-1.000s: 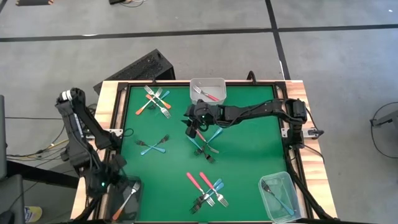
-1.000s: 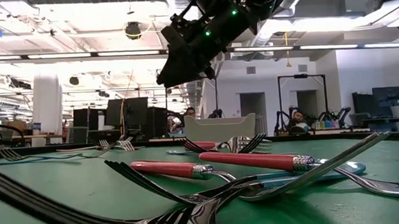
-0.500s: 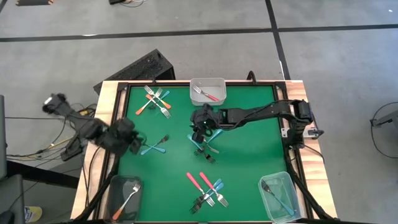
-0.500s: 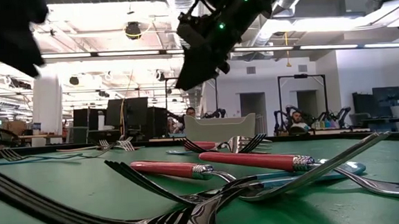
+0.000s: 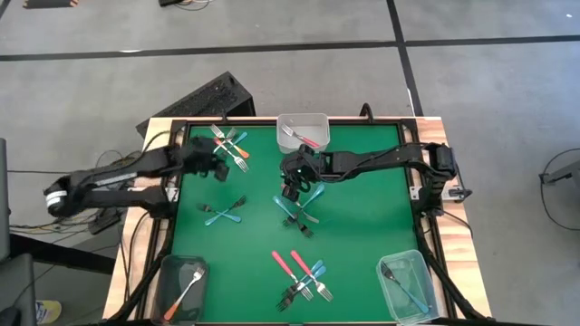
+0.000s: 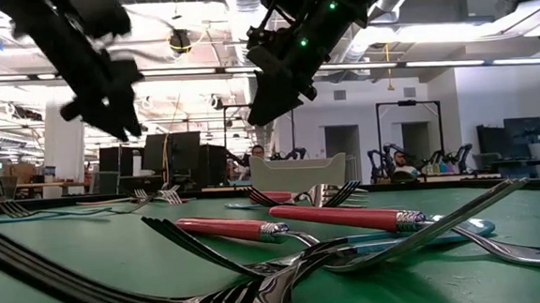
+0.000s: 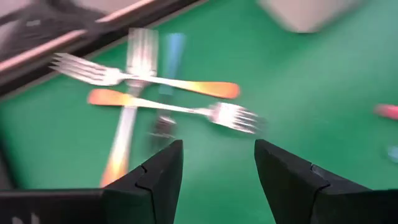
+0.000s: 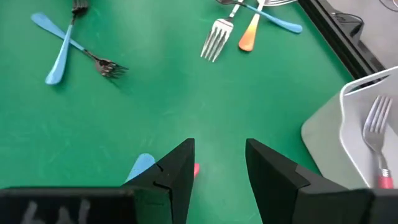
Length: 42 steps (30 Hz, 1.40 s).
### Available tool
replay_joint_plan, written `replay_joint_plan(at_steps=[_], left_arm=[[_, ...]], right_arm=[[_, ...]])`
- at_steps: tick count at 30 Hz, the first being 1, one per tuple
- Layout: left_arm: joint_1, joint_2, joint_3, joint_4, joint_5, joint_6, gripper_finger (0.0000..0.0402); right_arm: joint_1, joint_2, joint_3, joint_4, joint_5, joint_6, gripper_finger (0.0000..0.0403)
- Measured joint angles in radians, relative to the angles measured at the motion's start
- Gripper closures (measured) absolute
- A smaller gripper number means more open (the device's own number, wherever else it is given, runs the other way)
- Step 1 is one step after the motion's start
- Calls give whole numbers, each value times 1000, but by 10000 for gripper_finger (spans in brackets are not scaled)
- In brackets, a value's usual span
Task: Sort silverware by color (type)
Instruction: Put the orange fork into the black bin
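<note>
From above, small forks with silver tines and slim pink-red, orange or teal-blue handles lie in clusters on the green surface [image 5: 362, 226]. The left pincer [image 5: 220, 166] hovers just beside the orange-and-teal cluster [image 5: 229, 145] at the far left corner. The right pincer [image 5: 291, 187] hangs over the teal-and-pink cluster [image 5: 299, 210] near the middle. A crossed teal pair [image 5: 223, 213] lies in front of the left pincer, and a pink-and-teal heap [image 5: 304, 276] lies well nearer the front edge. Three tubs [image 5: 304, 129] at the edges each hold a fork.

From surface height, two pink-red handles [image 6: 340, 219] lie crossed over steel tines in the foreground; both pincers hang above, apart from every fork, the tips too dark to read.

The left wrist view is smeared by motion: the left pincer's fingers [image 7: 152, 180] stand spread and empty, with three orange-handled forks [image 7: 180, 87] and what seems a teal one crossed just ahead of them.

In the right wrist view the right pincer's fingers [image 8: 176, 165] are spread and empty; a teal handle end [image 8: 140, 165] and a speck of pink show beside them, mostly hidden. A crossed teal pair [image 8: 65, 45] and an orange fork [image 8: 247, 34] lie farther ahead.
</note>
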Motion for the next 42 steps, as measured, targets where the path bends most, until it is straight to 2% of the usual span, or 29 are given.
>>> replay_joint_plan(at_steps=[3, 7, 14, 25, 32, 42], left_arm=[[148, 107, 1, 59, 32, 89, 215], [297, 244, 1, 113, 149, 180, 219], [415, 412, 1, 231, 155, 239, 239], [425, 498, 37, 231, 97, 319, 249], [420, 501, 40, 183, 115, 368, 252], [372, 501, 74, 166, 76, 396, 289]], right_arm=[[2, 0, 0, -18, 0, 0, 235], [18, 0, 0, -41, 0, 1, 235], [24, 0, 0, -50, 0, 8, 236], [24, 0, 0, -76, 0, 19, 237], [35, 1, 0, -80, 0, 21, 237], [38, 1, 0, -80, 1, 18, 237]])
